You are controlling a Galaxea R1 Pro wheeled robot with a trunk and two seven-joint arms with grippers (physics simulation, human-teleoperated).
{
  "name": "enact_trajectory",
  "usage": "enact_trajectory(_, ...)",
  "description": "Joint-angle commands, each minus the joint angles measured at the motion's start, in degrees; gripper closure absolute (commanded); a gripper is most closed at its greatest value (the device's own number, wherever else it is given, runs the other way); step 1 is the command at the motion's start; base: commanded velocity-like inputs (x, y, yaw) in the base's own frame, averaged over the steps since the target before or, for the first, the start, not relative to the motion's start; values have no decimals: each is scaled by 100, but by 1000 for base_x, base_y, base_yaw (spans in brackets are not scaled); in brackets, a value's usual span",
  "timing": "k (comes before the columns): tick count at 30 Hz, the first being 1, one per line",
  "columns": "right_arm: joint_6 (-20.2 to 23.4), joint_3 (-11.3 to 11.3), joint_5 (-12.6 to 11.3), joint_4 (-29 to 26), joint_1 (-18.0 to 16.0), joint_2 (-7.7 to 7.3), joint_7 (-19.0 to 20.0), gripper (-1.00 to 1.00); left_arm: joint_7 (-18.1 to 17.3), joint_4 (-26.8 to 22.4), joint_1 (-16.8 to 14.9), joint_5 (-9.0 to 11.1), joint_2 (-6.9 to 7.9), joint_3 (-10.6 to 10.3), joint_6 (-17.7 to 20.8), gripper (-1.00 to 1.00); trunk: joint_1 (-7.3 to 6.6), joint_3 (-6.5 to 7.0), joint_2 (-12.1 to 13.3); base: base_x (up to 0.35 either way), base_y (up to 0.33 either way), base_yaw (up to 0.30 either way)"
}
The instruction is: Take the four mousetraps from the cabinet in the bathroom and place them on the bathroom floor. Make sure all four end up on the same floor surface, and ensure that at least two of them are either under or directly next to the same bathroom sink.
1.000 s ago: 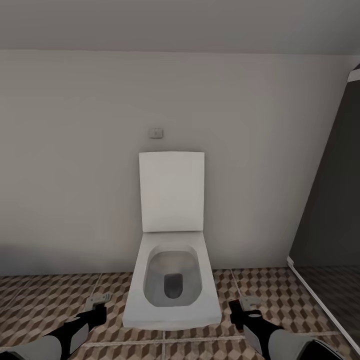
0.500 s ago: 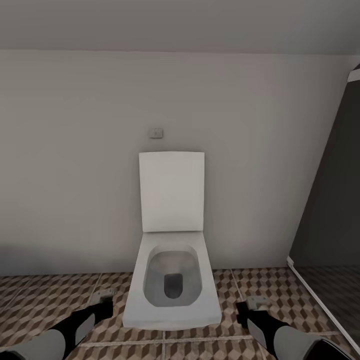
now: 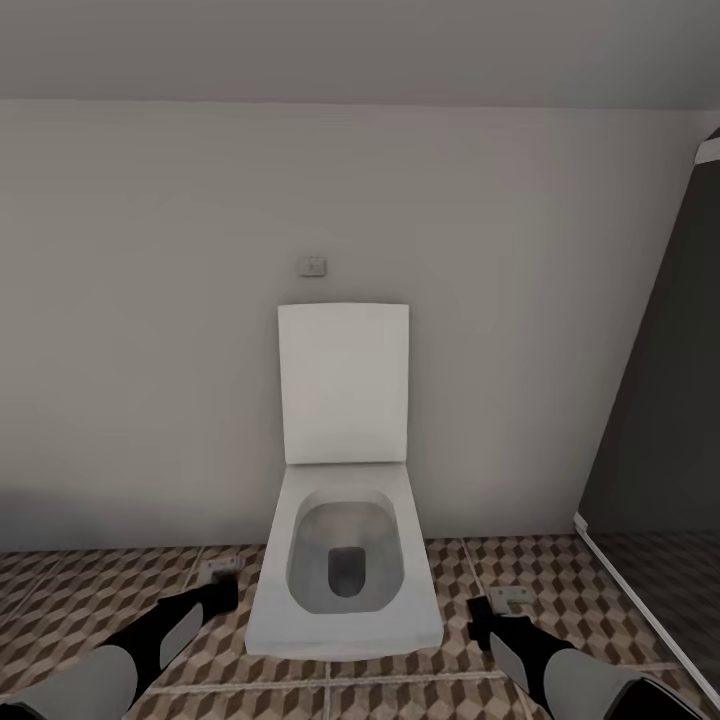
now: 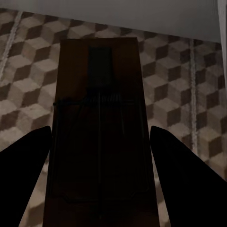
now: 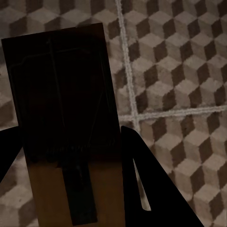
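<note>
Each gripper holds one mousetrap above the bathroom floor, whose tiles carry a brown and beige cube pattern. My left gripper is shut on a mousetrap just left of the toilet bowl. In the left wrist view that brown board with its dark wire lies between the two dark fingers. On the other side of the toilet, my right gripper is shut on a second mousetrap. The right wrist view has this board held over the tiles.
A white toilet with its lid raised stands straight ahead against the pale wall, between my two arms. A dark glass panel with a white base rail runs along the right. Open tiles lie left of the toilet.
My left gripper has carried its mousetrap forward and inward, closer to the toilet. The right gripper has shifted only slightly. The camera has not moved.
</note>
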Motion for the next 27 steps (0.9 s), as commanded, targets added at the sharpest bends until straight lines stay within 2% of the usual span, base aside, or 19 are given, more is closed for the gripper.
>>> enact_trajectory(1, 40, 48, -52, -23, 0, -1, -34, 100, 34, -19, -1, 46, 6, -39, 8, 100, -1, -6, -2, 0, 0, 0)
enact_trajectory(13, -30, 48, -39, -28, -2, 9, -34, 100, 59, -11, -1, 39, 16, -37, -53, 100, -1, -6, -2, 74, 0, 0)
enact_trajectory(27, -81, 60, -18, -28, -4, 17, -34, 100, 55, 27, -2, 14, -17, -45, -51, 100, -1, -6, -2, 12, 0, 0)
